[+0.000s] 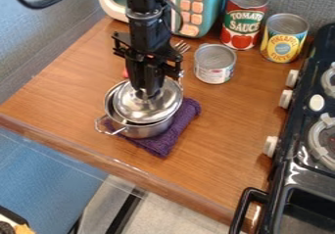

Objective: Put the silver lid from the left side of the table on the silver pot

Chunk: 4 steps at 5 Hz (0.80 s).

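The black gripper [149,94] hangs straight down over the metal lid [134,108], its lower end at the lid's middle and covering the spot where a knob would be. The lid lies across the top of a small silver pot [150,130], off centre toward the right, with part of the pot's opening showing at the left. The pot stands on a folded purple cloth [188,112], its looped handle pointing to the lower left.
An open-topped can [214,73] stands right of the arm. Behind are a red tomato sauce can [241,32], a yellow pineapple can [281,46] and a teal toy microwave [212,5]. A fork [180,46] lies partly behind the arm. The black stove [298,167] borders the right.
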Motion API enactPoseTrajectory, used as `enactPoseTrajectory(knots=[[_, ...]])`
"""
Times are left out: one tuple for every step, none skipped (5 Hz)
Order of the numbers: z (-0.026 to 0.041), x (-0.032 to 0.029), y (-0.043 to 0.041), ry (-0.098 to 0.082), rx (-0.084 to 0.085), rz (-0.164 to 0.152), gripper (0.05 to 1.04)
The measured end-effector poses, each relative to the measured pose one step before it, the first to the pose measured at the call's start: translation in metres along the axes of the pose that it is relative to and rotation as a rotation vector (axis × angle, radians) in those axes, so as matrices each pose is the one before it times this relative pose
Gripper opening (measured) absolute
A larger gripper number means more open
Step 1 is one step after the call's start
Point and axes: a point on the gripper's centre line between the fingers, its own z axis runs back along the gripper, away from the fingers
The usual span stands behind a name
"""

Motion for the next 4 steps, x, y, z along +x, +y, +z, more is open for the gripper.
enactPoseTrajectory(knots=[[-0.00142, -0.00982, -0.00232, 0.0091, -0.0008, -0.0137, 0.28], [0.00111, -0.00617, -0.00128, 0.0075, -0.0015, -0.0062, 0.28], [-0.00077, -0.00349, -0.00143, 0.0052, -0.0051, -0.0069, 0.28], [0.0003, -0.00171, -0.00053, 0.0098, -0.0138, 0.0121, 0.339]])
